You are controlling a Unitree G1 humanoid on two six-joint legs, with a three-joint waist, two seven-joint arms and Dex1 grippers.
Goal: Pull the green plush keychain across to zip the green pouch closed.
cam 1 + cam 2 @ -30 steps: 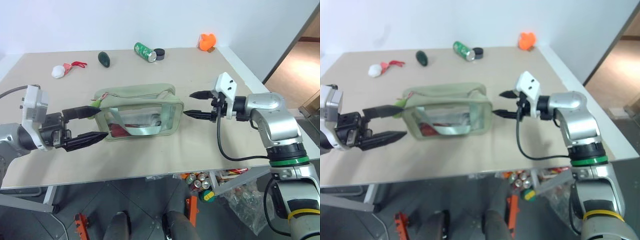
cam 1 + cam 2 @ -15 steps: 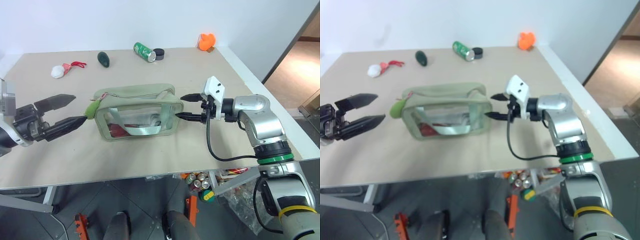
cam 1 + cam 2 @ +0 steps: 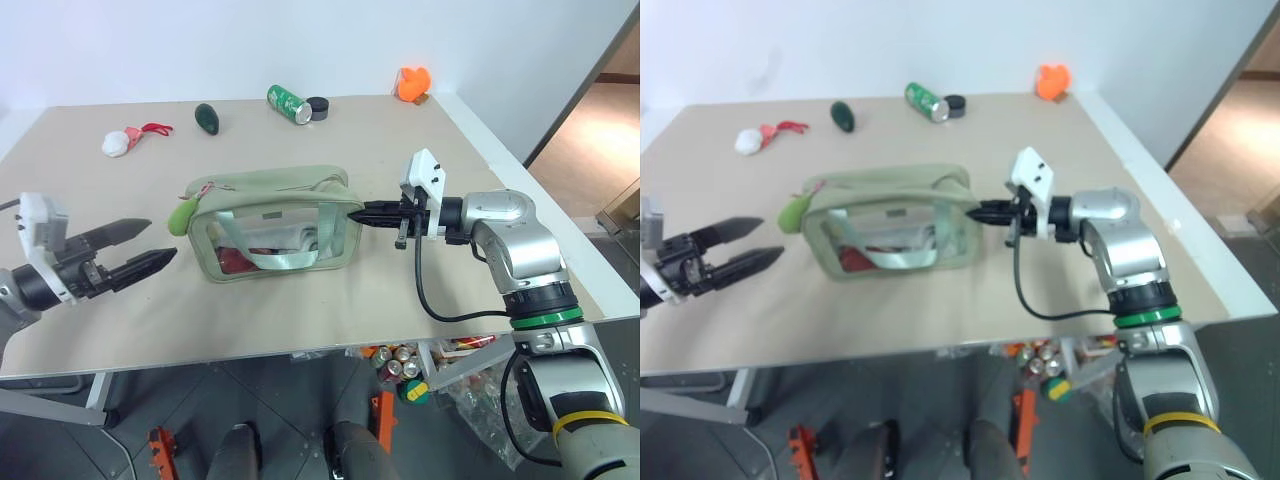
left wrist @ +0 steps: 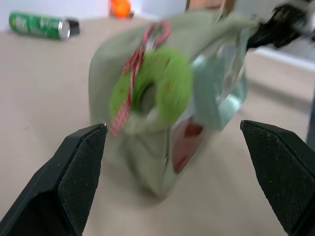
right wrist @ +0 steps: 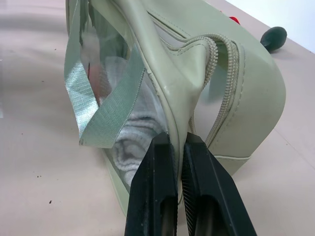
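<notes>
The green pouch (image 3: 272, 226) stands mid-table, its clear window showing red and white contents. The green plush keychain (image 3: 182, 214) hangs at its left end on a reddish cord. My left gripper (image 3: 160, 241) is open, a short way left of the keychain and not touching it. In the left wrist view the keychain (image 4: 165, 83) sits ahead between the spread fingers (image 4: 81, 164). My right gripper (image 3: 366, 212) is shut on the pouch's right end. In the right wrist view its fingertips (image 5: 157, 162) pinch the pouch's edge (image 5: 172, 93), beside zipper teeth that lie apart.
Along the table's far side lie a white plush with red cord (image 3: 120, 141), a dark green avocado shape (image 3: 207, 117), a green can (image 3: 289, 103), a black cap (image 3: 319, 105) and an orange toy (image 3: 414, 82). The table's front edge (image 3: 300, 352) runs close below the pouch.
My right gripper has moved in and shut on the pouch's right end. My left gripper, still open, has drawn back to the left and down, away from the keychain.
</notes>
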